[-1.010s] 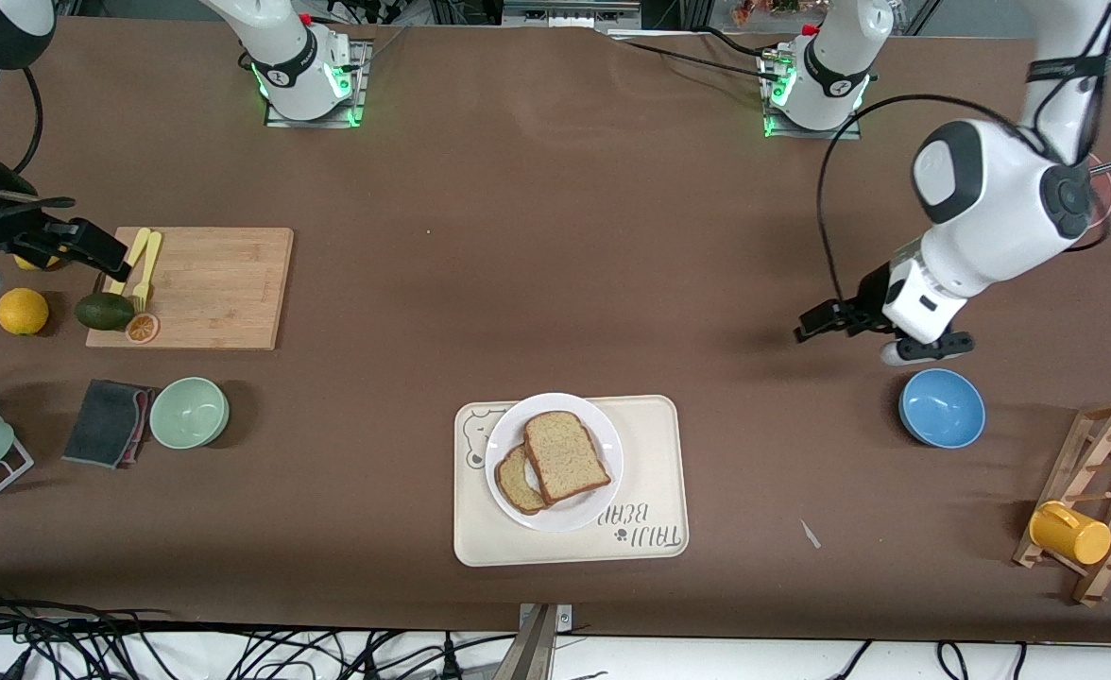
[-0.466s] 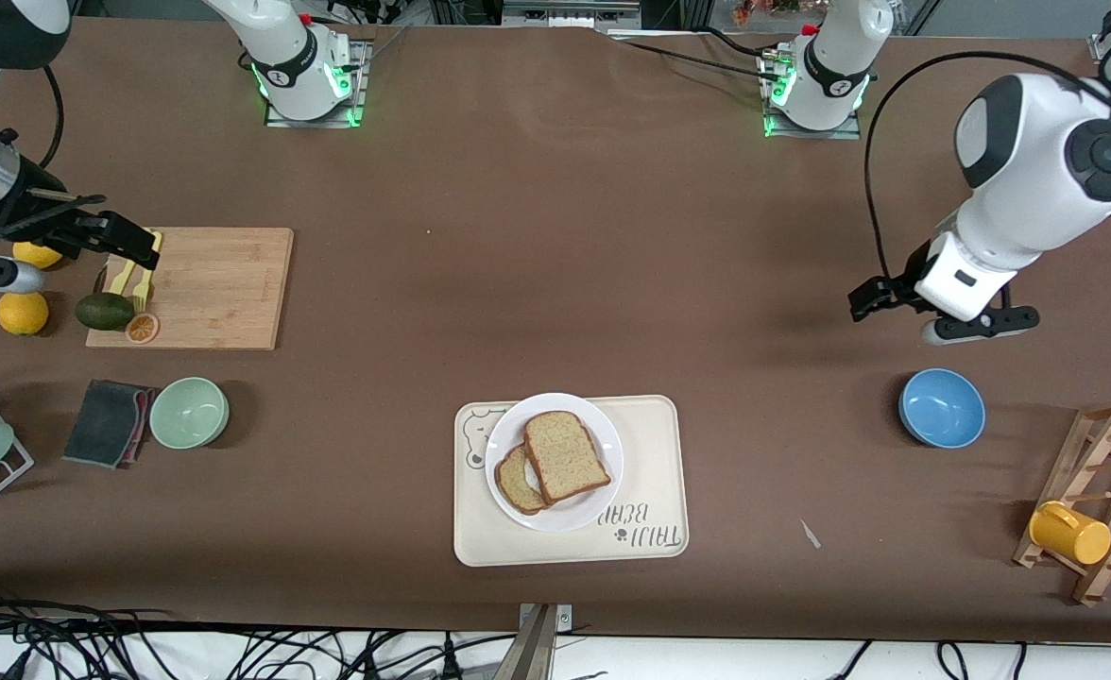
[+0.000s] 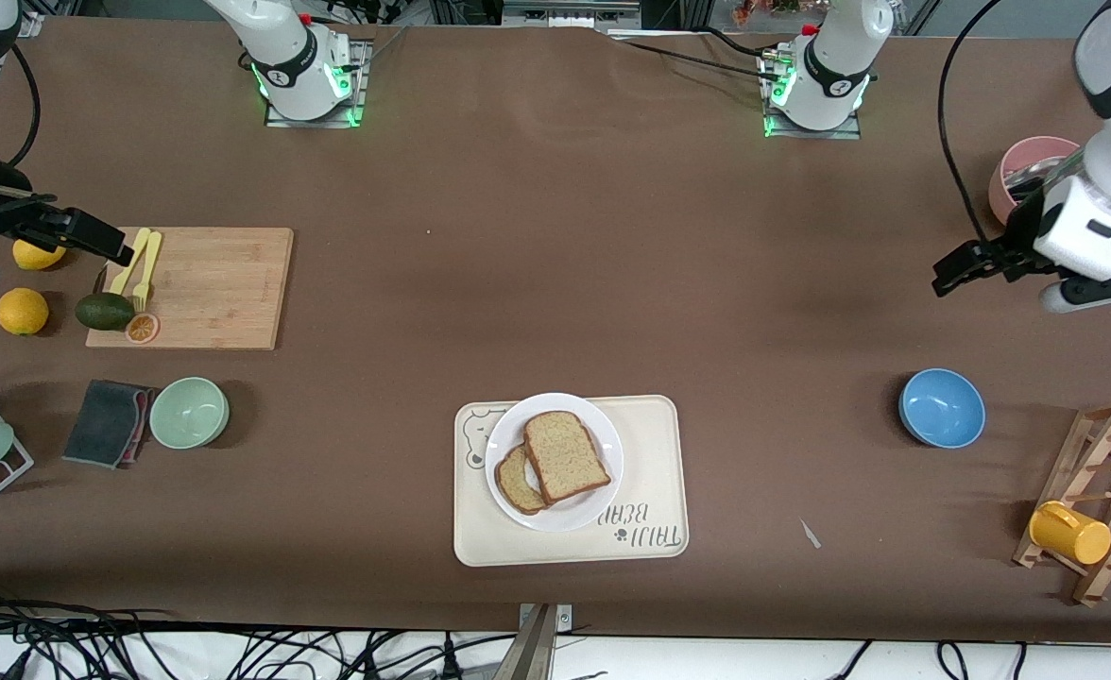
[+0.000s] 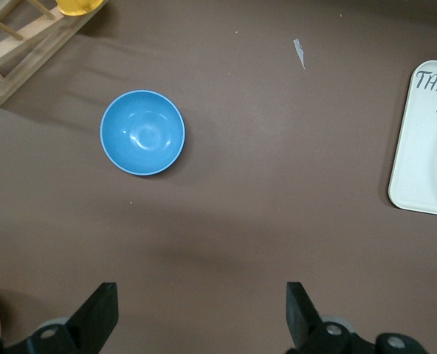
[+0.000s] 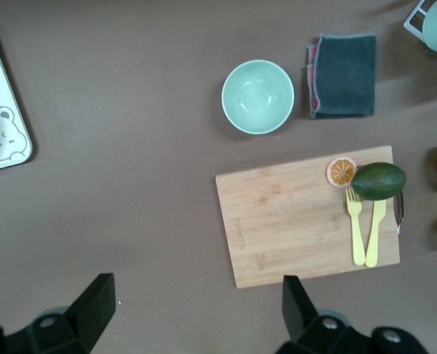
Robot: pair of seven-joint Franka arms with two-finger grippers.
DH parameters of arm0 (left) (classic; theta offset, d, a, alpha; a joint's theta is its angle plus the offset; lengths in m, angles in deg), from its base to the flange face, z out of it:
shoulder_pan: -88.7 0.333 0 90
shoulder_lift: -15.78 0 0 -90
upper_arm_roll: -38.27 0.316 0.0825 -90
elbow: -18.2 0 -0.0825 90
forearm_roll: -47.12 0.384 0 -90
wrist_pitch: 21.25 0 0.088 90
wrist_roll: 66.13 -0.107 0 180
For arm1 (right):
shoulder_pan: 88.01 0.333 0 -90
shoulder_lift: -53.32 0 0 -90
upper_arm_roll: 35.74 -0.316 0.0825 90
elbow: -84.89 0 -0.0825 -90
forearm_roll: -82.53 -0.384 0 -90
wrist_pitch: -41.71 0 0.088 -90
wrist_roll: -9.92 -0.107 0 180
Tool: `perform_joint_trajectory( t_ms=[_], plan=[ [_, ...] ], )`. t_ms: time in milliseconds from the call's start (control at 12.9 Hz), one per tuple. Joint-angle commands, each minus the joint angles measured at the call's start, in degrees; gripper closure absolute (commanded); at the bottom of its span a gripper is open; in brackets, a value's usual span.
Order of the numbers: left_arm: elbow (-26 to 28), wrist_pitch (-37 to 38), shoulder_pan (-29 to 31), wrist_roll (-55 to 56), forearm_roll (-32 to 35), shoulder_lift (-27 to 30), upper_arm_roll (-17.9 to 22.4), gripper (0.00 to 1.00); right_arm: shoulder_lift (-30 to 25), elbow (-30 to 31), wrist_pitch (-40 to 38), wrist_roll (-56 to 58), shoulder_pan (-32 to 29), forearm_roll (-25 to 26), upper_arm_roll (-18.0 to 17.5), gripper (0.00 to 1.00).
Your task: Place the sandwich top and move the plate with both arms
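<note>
The plate [image 3: 554, 462] sits on the cream bear-print tray [image 3: 655, 472], close to the front camera at the middle of the table [image 3: 555, 283]. On the plate, the sandwich top [image 3: 566, 455] lies tilted across the bread slice with the egg [image 3: 516, 481], covering part of it and leaving its end toward the right arm's side of the table exposed.

The left pincer [image 3: 954, 269] hangs in the air over bare table at the left arm's end, fingers spread wide with nothing between them; the left wrist view shows both black fingers [image 4: 100, 313] well apart, and under them the blue bowl [image 4: 142, 133] plus a corner of the tray [image 4: 425, 147]. A pink bowl [image 3: 1018, 170] shows just beside the left arm. The wooden rack [image 3: 1108, 501] carries a yellow mug [image 3: 1070, 532] near the front edge.

The right pincer [image 3: 107, 247] is over the edge of the cutting board [image 3: 206, 288] at the right arm's end, also wide and empty. The right wrist view has its fingers [image 5: 93, 302] apart, looking down on the board with a yellow fork, a yellow knife, an avocado [image 5: 379, 181] and an orange slice [image 5: 342, 172]. The green bowl [image 3: 189, 412] stands beside the dark cloth [image 3: 107, 422], both nearer the front camera than the board. 2 whole citrus fruits [image 3: 23, 311] lie beside the board.
</note>
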Motion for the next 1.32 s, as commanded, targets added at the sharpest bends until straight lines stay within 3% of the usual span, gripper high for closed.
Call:
perform_joint_trajectory(
  t_ms=[0, 466, 1243],
  plan=[
    [-4.5, 6.9, 0.0, 0.2, 1.9, -0.5, 0.0, 0.00, -0.1, -1.4, -1.5, 0.9, -0.7, -1.1, -0.9, 0.00],
    [-9.9, 15.1, -0.1, 0.1, 1.9, 0.1, 0.7, 0.00, -0.1, -1.0, -1.6, 0.9, -0.6, -0.9, -1.1, 0.00],
    [-10.2, 14.7, 0.0, 0.0, 1.6, 0.3, 0.5, 0.00, -0.7, -1.4, -2.0, 2.6, -0.4, 1.2, -1.2, 0.00]
  ],
)
